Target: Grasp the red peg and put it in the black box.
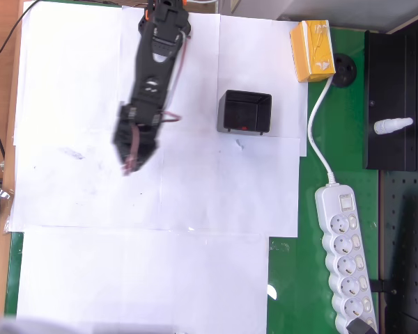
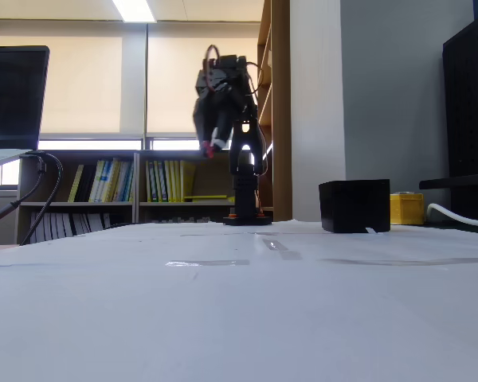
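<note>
Office or lab room. Bookshelves (image 2: 115,185) with books lined wall under blinded windows (image 2: 72,83); ceiling strip light (image 2: 134,9) overhead. Paper-covered table (image 1: 160,209) carried power strip (image 1: 345,261) by right edge, black pegboard panel (image 1: 404,209) beyond it.

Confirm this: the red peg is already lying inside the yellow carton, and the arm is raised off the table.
Not quite. In the overhead view the red peg shows as a dot inside the black box, not the yellow carton. The arm is indeed raised off the table, as the fixed view shows.
</note>
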You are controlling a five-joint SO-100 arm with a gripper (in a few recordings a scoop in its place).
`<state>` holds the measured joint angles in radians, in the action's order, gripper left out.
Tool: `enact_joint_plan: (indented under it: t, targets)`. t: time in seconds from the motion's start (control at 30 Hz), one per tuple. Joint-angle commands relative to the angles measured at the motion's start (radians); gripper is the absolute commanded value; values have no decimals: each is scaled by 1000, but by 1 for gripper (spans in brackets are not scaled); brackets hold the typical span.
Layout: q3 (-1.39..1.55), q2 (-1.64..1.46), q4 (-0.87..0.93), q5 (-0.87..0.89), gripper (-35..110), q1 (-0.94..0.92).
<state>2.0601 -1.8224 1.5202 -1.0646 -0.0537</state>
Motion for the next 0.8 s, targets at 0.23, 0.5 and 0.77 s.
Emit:
enact_joint_plan:
  t: [0.23, 0.5, 0.77]
  targets:
    - [155, 97, 207, 265, 0, 388]
    - [150, 129, 244, 342, 0, 612]
    - [152, 126, 227, 408, 0, 781]
